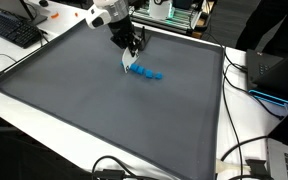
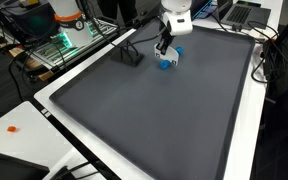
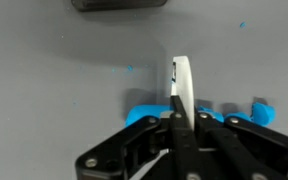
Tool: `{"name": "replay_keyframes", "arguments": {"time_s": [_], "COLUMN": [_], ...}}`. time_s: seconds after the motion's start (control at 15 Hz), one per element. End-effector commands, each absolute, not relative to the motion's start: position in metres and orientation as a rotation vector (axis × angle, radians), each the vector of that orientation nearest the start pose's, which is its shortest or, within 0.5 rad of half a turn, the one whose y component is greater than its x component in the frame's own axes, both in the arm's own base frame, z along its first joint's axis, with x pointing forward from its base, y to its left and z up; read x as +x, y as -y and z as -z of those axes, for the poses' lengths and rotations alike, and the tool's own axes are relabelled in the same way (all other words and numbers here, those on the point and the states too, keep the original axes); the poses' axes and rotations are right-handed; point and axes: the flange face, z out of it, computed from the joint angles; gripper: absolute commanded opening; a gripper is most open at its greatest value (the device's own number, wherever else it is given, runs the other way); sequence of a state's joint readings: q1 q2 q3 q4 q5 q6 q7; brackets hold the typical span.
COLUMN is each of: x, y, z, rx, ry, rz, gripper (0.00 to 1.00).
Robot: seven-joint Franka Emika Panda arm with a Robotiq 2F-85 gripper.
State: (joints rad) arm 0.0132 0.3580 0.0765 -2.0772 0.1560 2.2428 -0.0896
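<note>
In an exterior view, we see the tool (image 1: 131, 62) standing over the left end of the row of blue pieces (image 1: 147, 72), which runs rightward across the grey table (image 1: 74, 110). In the wrist view, the row of blue pieces (image 3: 144, 112) lies directly under the fingertips and extends to both sides. The fingers are nearly closed, with a small gap; they pinch a thin white piece.
</note>
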Motion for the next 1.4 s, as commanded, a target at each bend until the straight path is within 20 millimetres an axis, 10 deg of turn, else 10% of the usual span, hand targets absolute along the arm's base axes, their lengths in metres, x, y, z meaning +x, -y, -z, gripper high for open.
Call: {"name": "replay_keyframes", "arguments": {"time_s": [0.0, 1.33], "x": [0.559, 0.560], "y": [-0.062, -0.068], "z": [-0.218, -0.233], "rx": [-2.981, -2.956], "ry": [0.126, 0.140], "rz": [-0.307, -0.337], "gripper": [0.01, 0.01]}}
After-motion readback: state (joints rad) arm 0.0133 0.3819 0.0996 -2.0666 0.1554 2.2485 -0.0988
